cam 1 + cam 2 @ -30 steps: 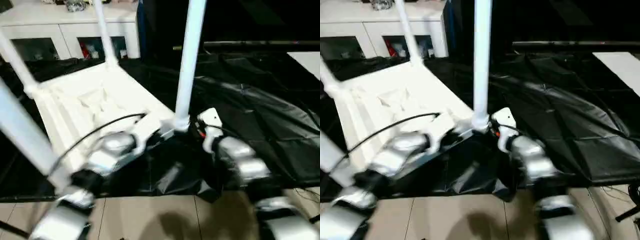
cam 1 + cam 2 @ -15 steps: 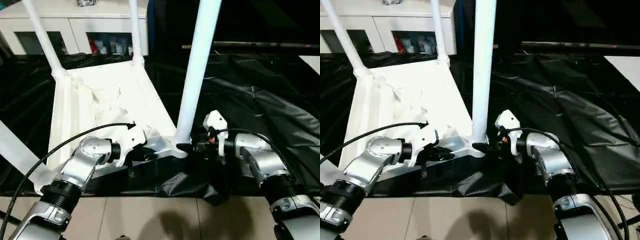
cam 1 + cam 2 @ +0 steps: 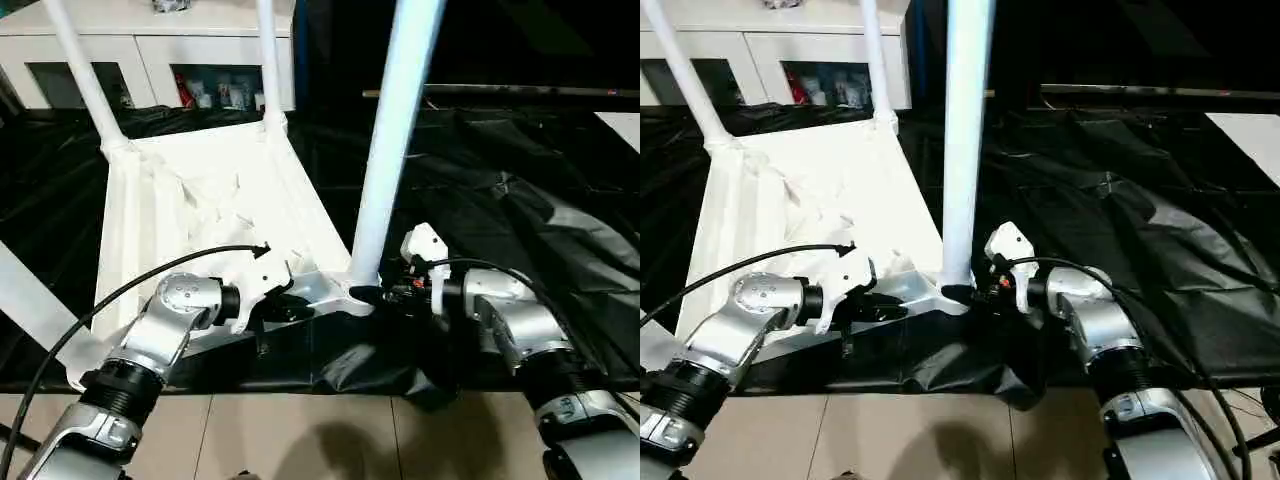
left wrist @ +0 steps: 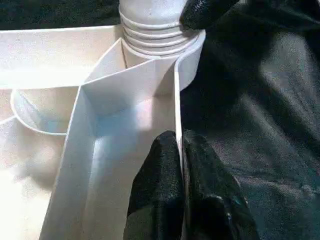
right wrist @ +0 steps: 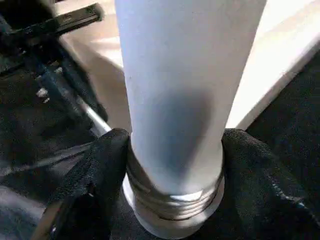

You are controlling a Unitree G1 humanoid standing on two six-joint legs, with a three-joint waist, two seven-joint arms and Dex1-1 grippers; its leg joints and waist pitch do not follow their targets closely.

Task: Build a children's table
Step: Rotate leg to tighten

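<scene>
The white tabletop lies upside down on a black sheet, ribbed underside up. Legs stand in its far sockets, and another leg shows at the near left. My left gripper is shut on the tabletop's thin near rim, just beside the near right corner socket. My right gripper is shut on the base of the near right leg, one black finger on each side, right above the threaded collar in the socket.
A white cabinet with glass doors stands behind the tabletop. The crumpled black sheet spreads to the right, over a dark bar at the back. Tiled floor runs along the near edge. A black cable arcs over my left forearm.
The tabletop has turned since the blurred earliest frames. Both grippers keep their holds; my right forearm has edged slightly left and the sheet's folds at the right have shifted.
</scene>
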